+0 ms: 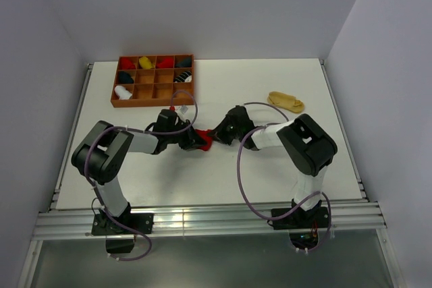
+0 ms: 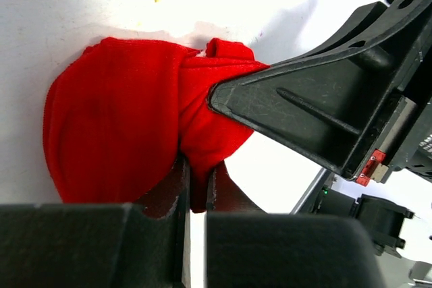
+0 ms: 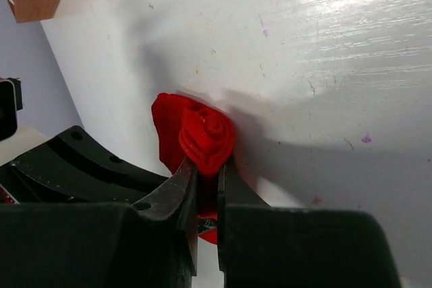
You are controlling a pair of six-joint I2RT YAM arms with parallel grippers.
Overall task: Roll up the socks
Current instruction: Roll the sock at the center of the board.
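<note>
Two pincers meet on one red sock (image 1: 201,141) near the middle of the counter (image 1: 270,79). The left pincer (image 2: 197,183) has its jaws drawn almost together, with a fold of red fabric nipped between them. In the left wrist view the rest of the sock spreads out to the left of that fold and lies on the white surface. The right pincer (image 3: 208,173) comes in from the opposite side. Its jaws are likewise nearly closed, clamped on a tight rolled knot of the same sock. In the right wrist view the spiral of the roll shows just above its fingertips, and a looser flap of red lies to the left of it. Seen from the left wrist, one black finger of the right pincer presses into the sock's right edge.

A tan sock (image 1: 285,101) lies on the far right part of the counter, well apart from both pincers. A brown tray (image 1: 155,104) sits at the far left corner. Several of its compartments hold small bundles in red, yellow, dark, striped and white. Whether any of these is a rolled sock is too small to tell.
</note>
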